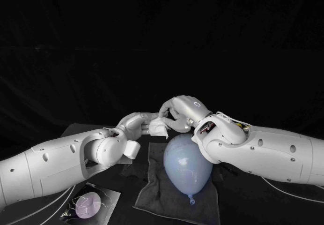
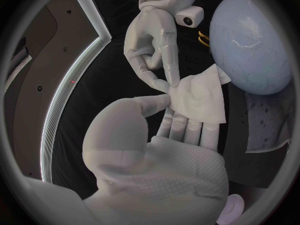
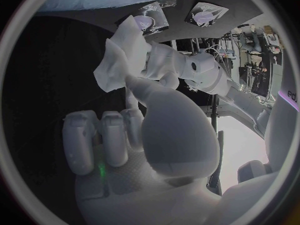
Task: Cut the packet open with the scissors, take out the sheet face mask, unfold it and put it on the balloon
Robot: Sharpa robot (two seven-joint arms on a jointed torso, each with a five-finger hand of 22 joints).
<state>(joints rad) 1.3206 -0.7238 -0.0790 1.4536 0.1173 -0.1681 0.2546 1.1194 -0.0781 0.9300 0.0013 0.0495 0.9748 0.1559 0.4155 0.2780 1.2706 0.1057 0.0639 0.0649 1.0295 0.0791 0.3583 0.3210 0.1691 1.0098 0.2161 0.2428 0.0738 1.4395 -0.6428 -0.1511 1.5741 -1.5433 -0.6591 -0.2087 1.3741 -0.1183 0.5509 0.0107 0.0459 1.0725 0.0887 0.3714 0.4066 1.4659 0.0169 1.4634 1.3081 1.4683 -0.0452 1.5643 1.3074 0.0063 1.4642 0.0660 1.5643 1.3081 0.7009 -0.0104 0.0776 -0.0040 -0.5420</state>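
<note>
We pinch the folded sheet mask (image 1: 159,127) between our left hand (image 1: 137,123) and right hand (image 1: 177,111), each grasping an edge, just behind the balloon (image 1: 186,164), probably to pull it open.

The black table (image 1: 128,213) carries a grey towel (image 1: 152,197) (balloon (image 1: 186,166) lying on it) — and, beside it, a packet (image 1: 88,204).
</note>
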